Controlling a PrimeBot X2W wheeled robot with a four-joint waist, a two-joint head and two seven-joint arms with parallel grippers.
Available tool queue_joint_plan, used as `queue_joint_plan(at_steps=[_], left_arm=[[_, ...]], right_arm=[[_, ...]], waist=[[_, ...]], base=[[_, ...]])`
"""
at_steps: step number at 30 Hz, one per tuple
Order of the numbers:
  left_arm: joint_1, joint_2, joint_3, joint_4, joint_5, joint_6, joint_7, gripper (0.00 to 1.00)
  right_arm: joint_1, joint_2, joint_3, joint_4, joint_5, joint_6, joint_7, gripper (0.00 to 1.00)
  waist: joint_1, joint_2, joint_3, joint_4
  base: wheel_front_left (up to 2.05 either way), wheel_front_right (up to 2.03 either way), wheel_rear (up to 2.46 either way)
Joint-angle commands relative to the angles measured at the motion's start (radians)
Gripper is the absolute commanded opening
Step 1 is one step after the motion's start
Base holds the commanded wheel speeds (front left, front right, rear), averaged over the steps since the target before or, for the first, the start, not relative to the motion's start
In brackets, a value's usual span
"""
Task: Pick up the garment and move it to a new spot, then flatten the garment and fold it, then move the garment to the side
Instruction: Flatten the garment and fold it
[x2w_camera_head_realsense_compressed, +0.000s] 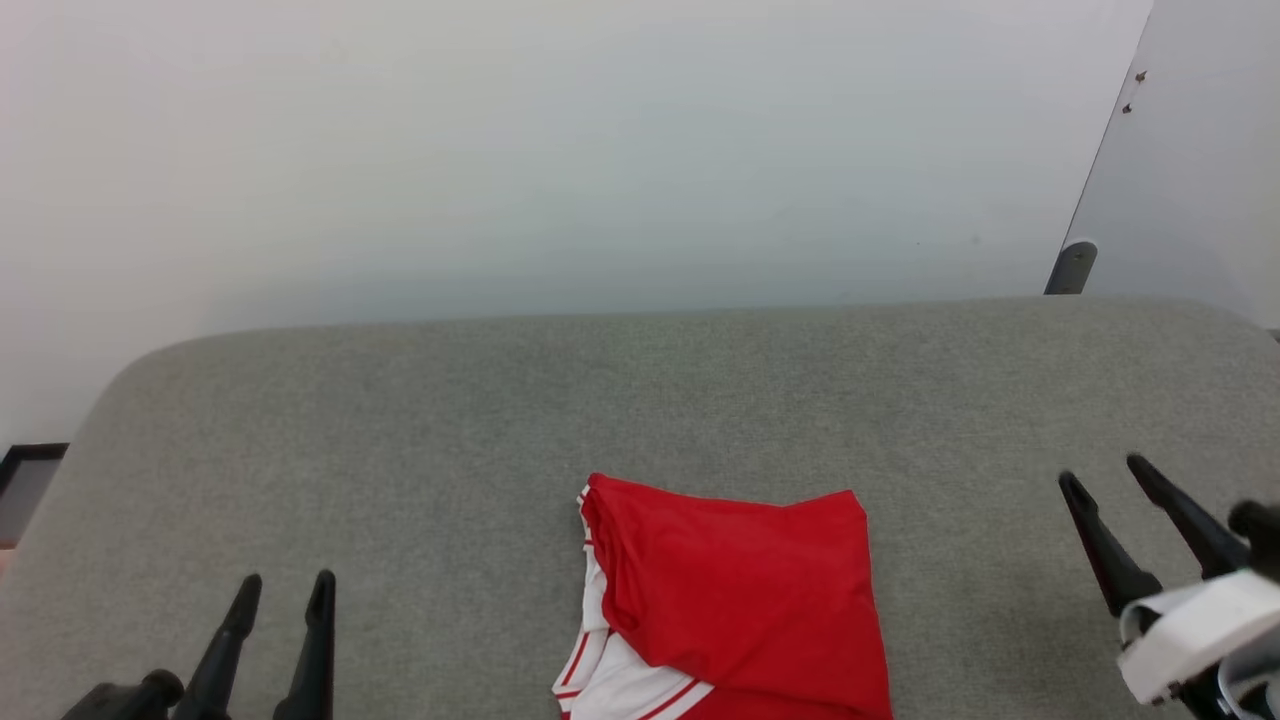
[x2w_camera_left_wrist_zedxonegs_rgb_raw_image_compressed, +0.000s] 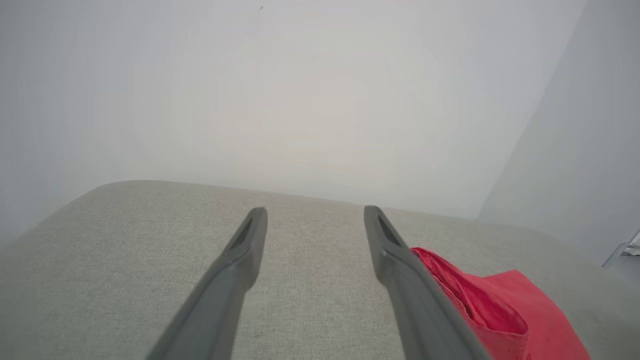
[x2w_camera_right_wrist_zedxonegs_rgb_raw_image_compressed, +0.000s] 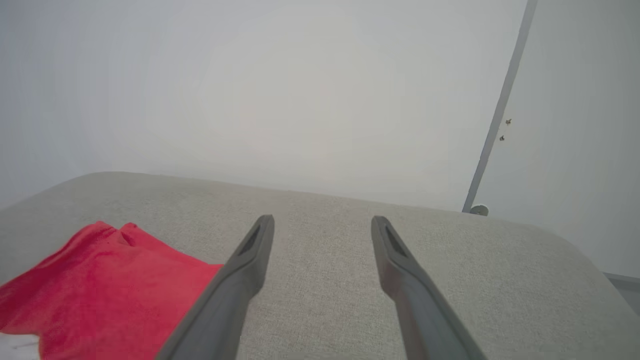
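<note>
Red jersey (x2w_camera_head_realsense_compressed: 740, 600) looks folded, at the grey tabletop's (x2w_camera_head_realsense_compressed: 500, 400) near edge; our left end effector (x2w_camera_head_realsense_compressed: 288, 580) and right end effector (x2w_camera_head_realsense_compressed: 1102, 472) are wide, empty. We'd pinch all layers before sliding it aside

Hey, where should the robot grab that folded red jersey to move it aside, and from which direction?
Probably take the garment by its two side edges: left gripper from the left, where red and white layers stack, right gripper from the right. It lies folded flat on the grey surface between both open grippers, so pinching all layers should keep the fold.
</note>
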Motion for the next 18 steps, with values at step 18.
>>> queue_joint_plan(at_steps=[18], left_arm=[[0.044,0.032,0.03,0.001,0.041,-0.003,0.0,1.0]], right_arm=[[0.197,0.081,-0.199,0.004,-0.091,0.0,-0.026,1.0]], waist=[[0.0,0.0,-0.029,0.012]], base=[[0.0,0.0,0.0]])
